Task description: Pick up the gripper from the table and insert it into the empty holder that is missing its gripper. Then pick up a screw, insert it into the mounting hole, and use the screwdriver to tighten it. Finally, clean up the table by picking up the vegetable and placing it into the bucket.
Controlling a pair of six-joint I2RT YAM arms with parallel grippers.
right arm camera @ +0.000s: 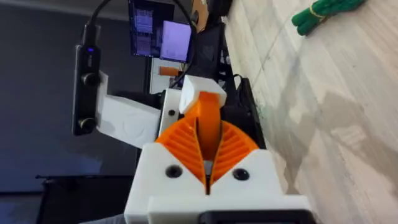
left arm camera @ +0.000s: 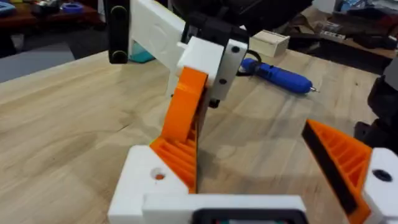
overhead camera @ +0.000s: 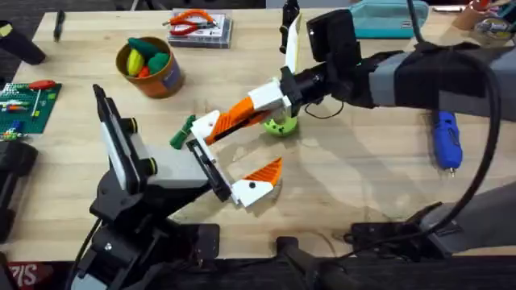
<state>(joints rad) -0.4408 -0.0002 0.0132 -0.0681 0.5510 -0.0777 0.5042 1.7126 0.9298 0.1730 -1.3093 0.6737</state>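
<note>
- Where the arms meet mid-table, the right gripper shut on nothing, against the left gripper's orange finger.
- Spread wide at the left gripper (overhead camera: 246, 147), with that piece sitting on its side.
- Probably light, stiff, ribbed plastic, not slippery; best held by the flat sides, mid-length.

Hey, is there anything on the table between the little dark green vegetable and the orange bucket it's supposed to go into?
Nothing visible stands between the vegetable and the bucket. Only bare wood shows between them. The bucket already holds a few toy pieces, though its mouth is uncovered.
</note>
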